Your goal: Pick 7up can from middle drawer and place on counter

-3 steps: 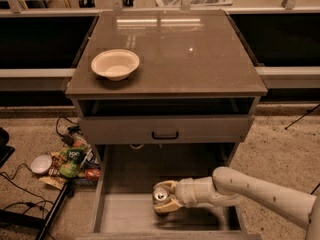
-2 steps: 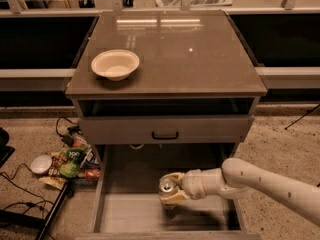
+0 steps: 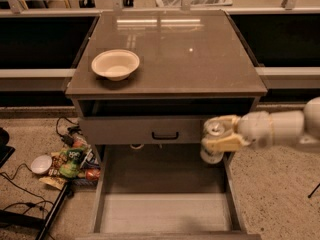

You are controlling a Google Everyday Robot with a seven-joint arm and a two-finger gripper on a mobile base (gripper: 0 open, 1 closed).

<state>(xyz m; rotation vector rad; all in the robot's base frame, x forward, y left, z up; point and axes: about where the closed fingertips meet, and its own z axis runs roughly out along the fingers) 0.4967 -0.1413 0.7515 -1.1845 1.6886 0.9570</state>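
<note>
The 7up can (image 3: 214, 130), slim with a silver top and pale body, is held upright in my gripper (image 3: 218, 140). The gripper is shut on it, with the arm reaching in from the right. The can hangs above the right wall of the open middle drawer (image 3: 165, 211), in front of the right end of the drawer front above. The drawer's pale plank floor shows nothing on it. The glossy brown-grey counter (image 3: 200, 54) lies above and behind the can, with a white bowl (image 3: 115, 64) at its front left.
A grey drawer front with a small black handle (image 3: 165, 135) sits above the open drawer. Snack packets and cans (image 3: 75, 161) and a small white dish (image 3: 41, 164) lie on the floor left of the cabinet, with black cables nearby.
The gripper has lifted the can up out of the drawer and moved it right, from near the drawer floor to the level of the drawer front above.
</note>
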